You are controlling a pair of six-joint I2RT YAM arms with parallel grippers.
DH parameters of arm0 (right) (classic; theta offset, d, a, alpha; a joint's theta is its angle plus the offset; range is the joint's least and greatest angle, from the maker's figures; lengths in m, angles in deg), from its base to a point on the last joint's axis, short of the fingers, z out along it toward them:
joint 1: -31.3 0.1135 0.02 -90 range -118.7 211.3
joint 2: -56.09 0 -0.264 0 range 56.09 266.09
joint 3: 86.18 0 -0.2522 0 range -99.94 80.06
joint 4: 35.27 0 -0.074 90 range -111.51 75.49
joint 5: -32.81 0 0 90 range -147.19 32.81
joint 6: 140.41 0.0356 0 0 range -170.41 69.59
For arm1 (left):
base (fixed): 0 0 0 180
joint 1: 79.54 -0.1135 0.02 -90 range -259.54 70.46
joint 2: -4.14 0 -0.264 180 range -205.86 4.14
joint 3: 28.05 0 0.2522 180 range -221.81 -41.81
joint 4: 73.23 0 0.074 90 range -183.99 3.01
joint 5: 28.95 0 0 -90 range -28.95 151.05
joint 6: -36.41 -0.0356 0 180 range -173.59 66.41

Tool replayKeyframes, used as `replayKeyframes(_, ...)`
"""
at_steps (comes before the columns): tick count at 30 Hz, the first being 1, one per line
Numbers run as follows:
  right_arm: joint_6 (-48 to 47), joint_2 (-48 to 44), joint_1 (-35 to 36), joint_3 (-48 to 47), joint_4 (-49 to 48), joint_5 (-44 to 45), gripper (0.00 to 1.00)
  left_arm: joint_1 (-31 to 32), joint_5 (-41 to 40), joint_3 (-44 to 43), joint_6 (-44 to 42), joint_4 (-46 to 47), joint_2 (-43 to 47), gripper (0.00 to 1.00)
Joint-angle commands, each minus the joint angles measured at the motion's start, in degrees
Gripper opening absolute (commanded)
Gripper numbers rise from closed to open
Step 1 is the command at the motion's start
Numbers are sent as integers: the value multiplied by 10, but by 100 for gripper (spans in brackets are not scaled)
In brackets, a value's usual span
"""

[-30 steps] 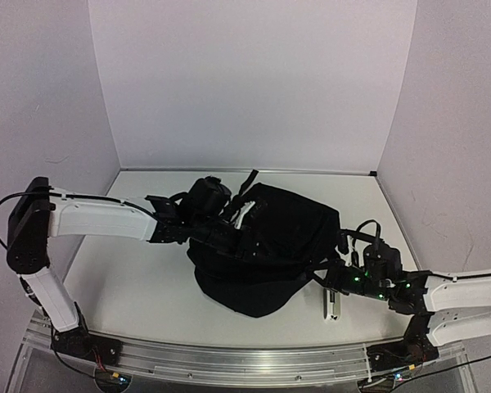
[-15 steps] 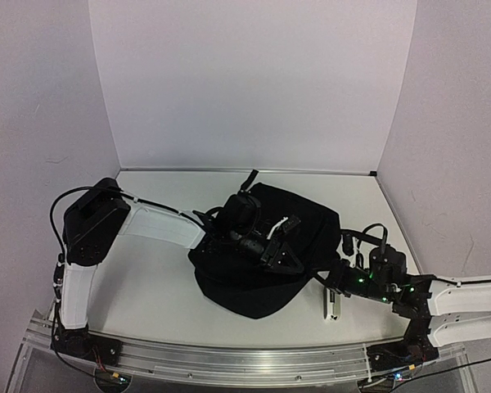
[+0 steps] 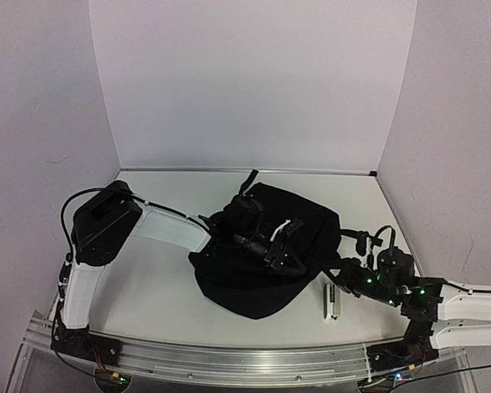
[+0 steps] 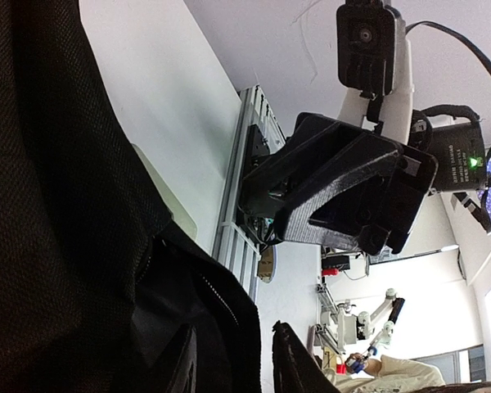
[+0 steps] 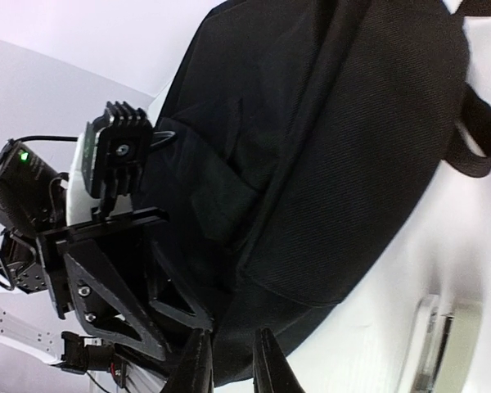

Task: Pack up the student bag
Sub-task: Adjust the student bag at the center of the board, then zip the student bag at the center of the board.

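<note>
The student bag [image 3: 266,274] is a large black fabric backpack lying in the middle of the table. My left gripper [image 3: 282,252] reaches over its top. In the left wrist view the fingers [image 4: 290,360] stand partly apart, with the bag's zipped edge [image 4: 221,327] between them and a thin gap beside one finger. My right gripper [image 3: 341,276] is at the bag's right edge. In the right wrist view its fingers [image 5: 266,360] are close together with black bag fabric [image 5: 233,360] just beyond them and a gap between them. The left gripper's black fingers [image 5: 119,282] show just beside it.
A small white and grey oblong object [image 3: 331,301] lies on the table just right of the bag, under my right gripper; it also shows in the right wrist view [image 5: 434,344]. White walls close the back and both sides. A black strap loop [image 5: 479,135] hangs off the bag.
</note>
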Motion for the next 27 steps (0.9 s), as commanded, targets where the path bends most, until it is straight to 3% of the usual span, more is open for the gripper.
replayKeyframes(1, -2, -6, 1, -25, 59, 33, 19, 1, 5, -32, 17, 42, -17, 29)
replayKeyframes(5, -25, 36, 2, -56, 97, 23, 32, 1, -6, -29, 19, 40, -15, 25)
replayKeyframes(16, -54, 102, 3, -114, 110, -7, 55, 1, -91, -14, -9, -36, 16, 18)
replayKeyframes(22, -46, 183, 3, -141, 123, 0, 58, 1, -107, -5, -15, -43, 28, 15)
replayKeyframes(27, -34, 237, 3, -171, 139, 18, 54, 1, -115, 24, -9, -34, 48, 10)
